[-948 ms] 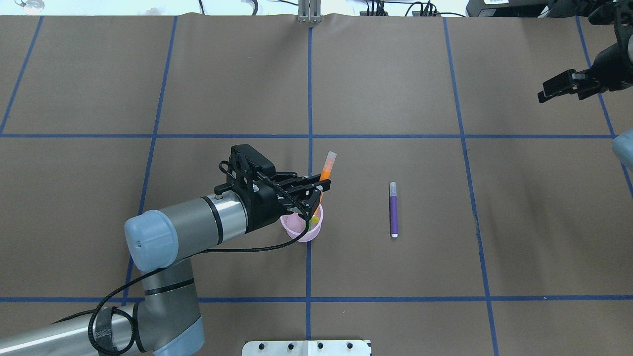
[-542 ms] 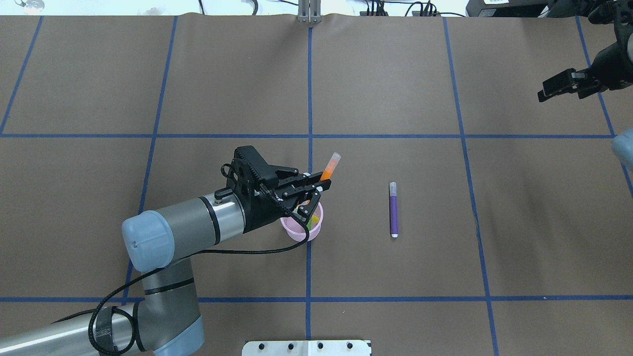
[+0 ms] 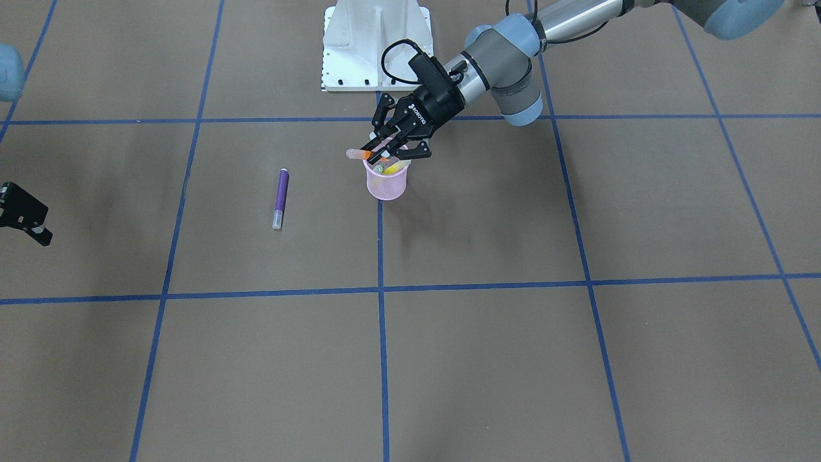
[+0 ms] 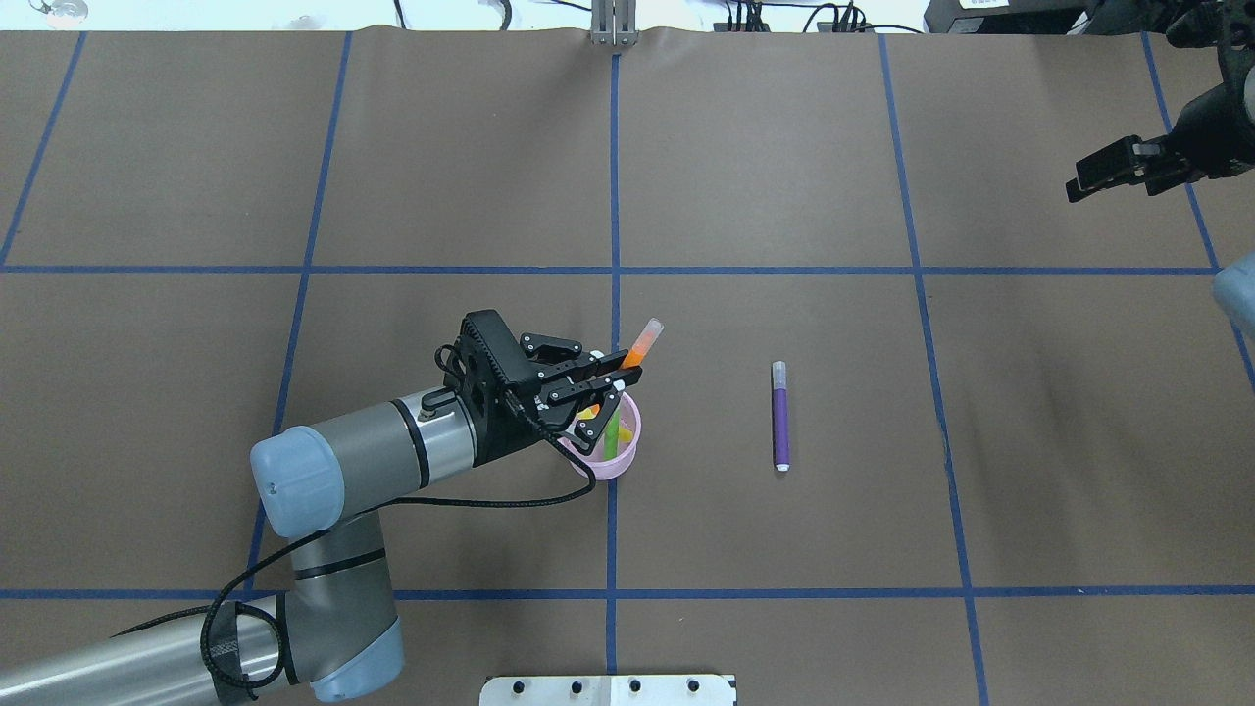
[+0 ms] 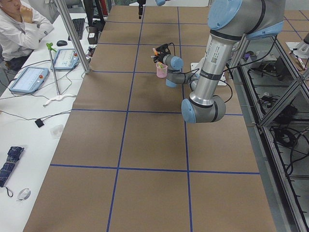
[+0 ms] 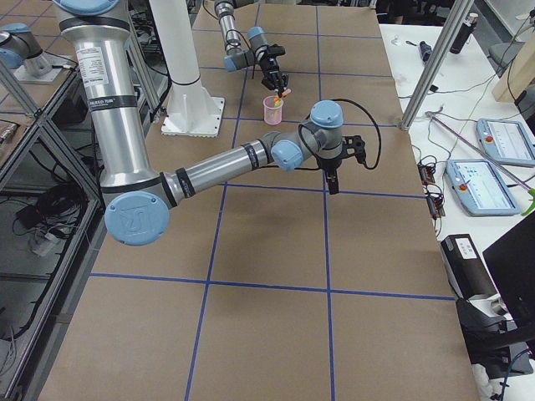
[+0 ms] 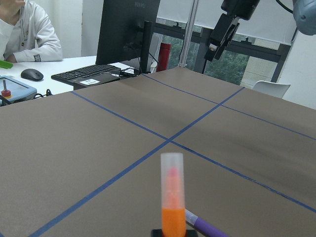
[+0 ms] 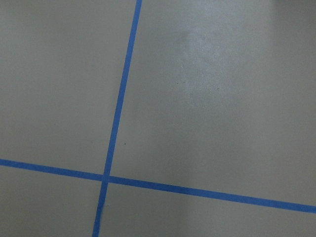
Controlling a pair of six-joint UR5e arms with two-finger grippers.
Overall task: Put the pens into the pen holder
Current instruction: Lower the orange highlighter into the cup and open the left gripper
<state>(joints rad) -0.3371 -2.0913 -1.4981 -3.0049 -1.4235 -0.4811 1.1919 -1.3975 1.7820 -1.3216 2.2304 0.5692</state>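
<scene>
The pink mesh pen holder (image 4: pixel 620 461) (image 3: pixel 386 185) stands near the table's middle, with a green pen (image 4: pixel 612 432) and a yellow pen (image 3: pixel 396 168) inside. Right over its rim, my left gripper (image 4: pixel 620 378) is shut on the orange pen (image 4: pixel 641 346). That pen is tilted, its whitish cap pointing up and away and its lower end above the holder's mouth. The purple pen (image 4: pixel 780 417) (image 3: pixel 280 196) lies flat on the table to the holder's right in the overhead view. Far off at the table's right edge, my right gripper (image 4: pixel 1074 186) (image 3: pixel 46 226) hangs open and holds nothing.
Blue tape lines divide the brown table cover. The white base plate (image 3: pixel 375 45) sits at the robot's edge. An operator (image 5: pixel 19 19) sits at a side desk with tablets, beyond the table.
My left gripper has tipped downward and drawn back slightly over the holder. The orange pen's cap end has come lower and nearer the holder. The right arm has barely moved.
</scene>
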